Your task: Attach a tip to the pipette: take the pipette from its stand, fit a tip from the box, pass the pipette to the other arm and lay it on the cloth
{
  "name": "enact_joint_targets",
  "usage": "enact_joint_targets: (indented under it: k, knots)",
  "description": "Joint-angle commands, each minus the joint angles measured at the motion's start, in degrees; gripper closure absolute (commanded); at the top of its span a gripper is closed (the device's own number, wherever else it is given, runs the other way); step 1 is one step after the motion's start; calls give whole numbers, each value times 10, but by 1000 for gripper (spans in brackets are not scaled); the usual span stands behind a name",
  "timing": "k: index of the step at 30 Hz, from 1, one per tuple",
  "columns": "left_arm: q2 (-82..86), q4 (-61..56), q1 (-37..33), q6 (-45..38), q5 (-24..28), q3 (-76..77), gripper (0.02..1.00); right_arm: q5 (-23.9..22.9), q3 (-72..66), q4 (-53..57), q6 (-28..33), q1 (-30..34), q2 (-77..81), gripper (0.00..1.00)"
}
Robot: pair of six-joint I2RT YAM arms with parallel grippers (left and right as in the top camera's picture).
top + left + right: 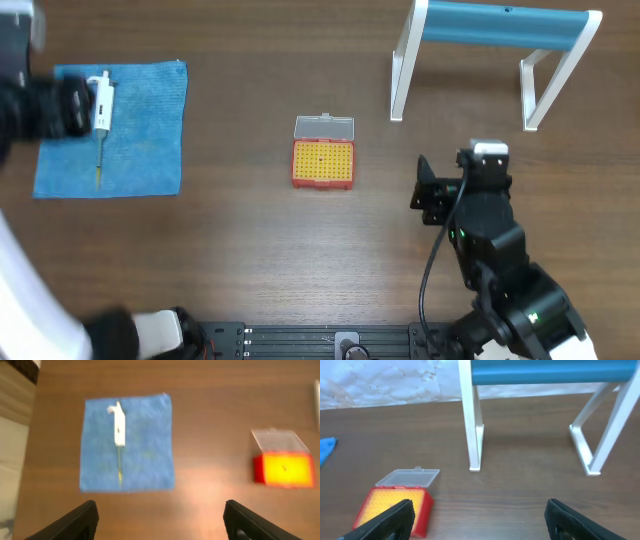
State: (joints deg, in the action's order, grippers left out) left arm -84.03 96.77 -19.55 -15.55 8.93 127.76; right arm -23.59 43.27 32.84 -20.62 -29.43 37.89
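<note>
The right end effector (479,517), fingers apart and holding nothing, hangs over the tabletop (250,260) to the right of the tip box (323,163) and short of the white-legged stand (500,22), whose blue bar carries no pipette. The left end effector (160,517), likewise spread wide and empty, hovers above the blue cloth (145,450) at the tabletop's left side. Its stance reads as standing clear of the pipette rather than gripping it. The red box sits near the middle, well apart from both cloth and stand. Its clear lid (407,477) is folded back so the yellow rack of tips is open from above; whether any slot is vacant is too small to tell. Farther off, the pipette (119,427) lies flat on the cloth, with its white body toward one edge and a thin yellowish tip on its end pointing toward the other, entirely within the cloth's borders. By the look of it, the last step, laying the tipped pipette on the cloth, is done.
</note>
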Motion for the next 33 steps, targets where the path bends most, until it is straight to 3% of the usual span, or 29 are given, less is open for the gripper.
enact_joint_targets:
  k: [1,6,12,16,25,33]
  knots:
    - [180,5,1,72,8,-211,200,-28,-49,-24,30,-25,-45,154]
    - [356,-5,1,152,9,-401,174,-28,-53,-25,89,-33,-104,152]
    - [503,-23,1,184,41,-520,128,-30,-66,4,154,-33,-189,154]
    - [567,-62,1,257,40,-559,84,-30,-98,65,133,-33,-269,154]
    - [576,-73,1,258,40,-566,77,-49,-105,304,134,-33,-327,154]
    - [576,-72,1,258,40,-566,77,-49,-106,305,134,-33,-327,154]
